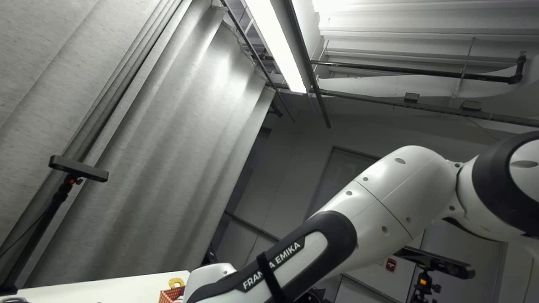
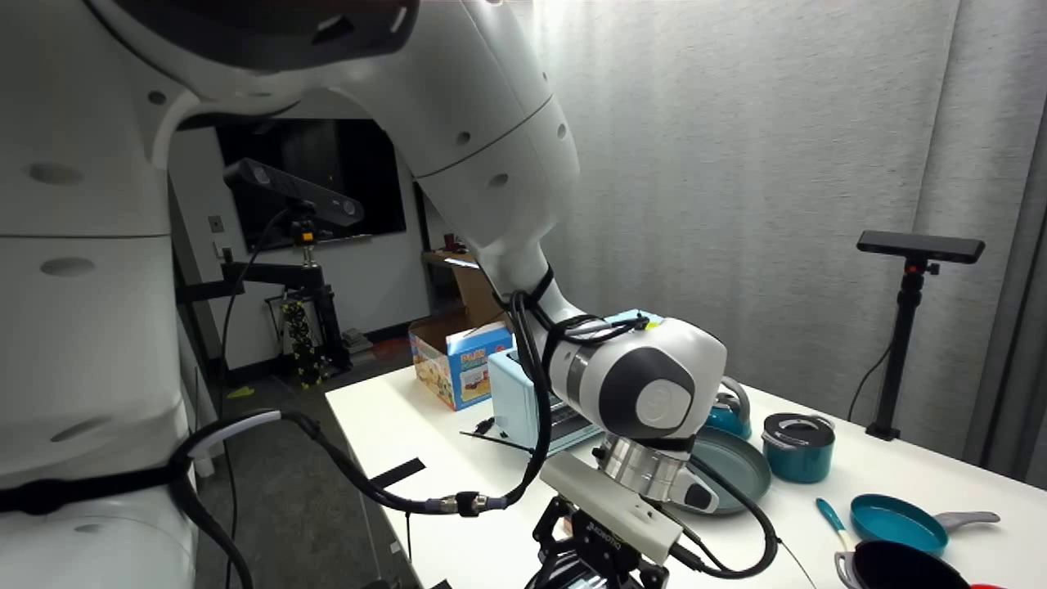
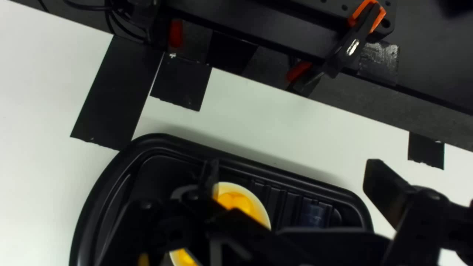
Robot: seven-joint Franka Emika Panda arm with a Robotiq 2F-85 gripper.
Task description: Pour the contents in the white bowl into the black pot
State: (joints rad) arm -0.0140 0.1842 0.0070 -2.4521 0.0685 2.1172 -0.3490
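Note:
The white bowl point(image 3: 261, 212) holds yellow contents and sits in the black tray point(image 3: 162, 142) in the wrist view. My left finger crosses in front of the bowl and hides much of it. My gripper point(image 3: 292, 175) is open, its fingers wide apart, with the left finger over the bowl and the right finger beyond the tray's right end. Nothing is seen held between them. A dark pot point(image 2: 900, 566) with a grey handle is cut off at the bottom right in an exterior view. In that view only the gripper's upper part point(image 2: 585, 564) shows; its fingertips are out of frame.
On the white table point(image 2: 483, 499) stand a toaster point(image 2: 511, 401), a large grey-green pan point(image 2: 736, 466), a lidded teal pot point(image 2: 799, 450), a teal frying pan point(image 2: 896, 523) and a teal-handled utensil point(image 2: 832, 517). Clamps point(image 3: 343, 48) sit by the table edge.

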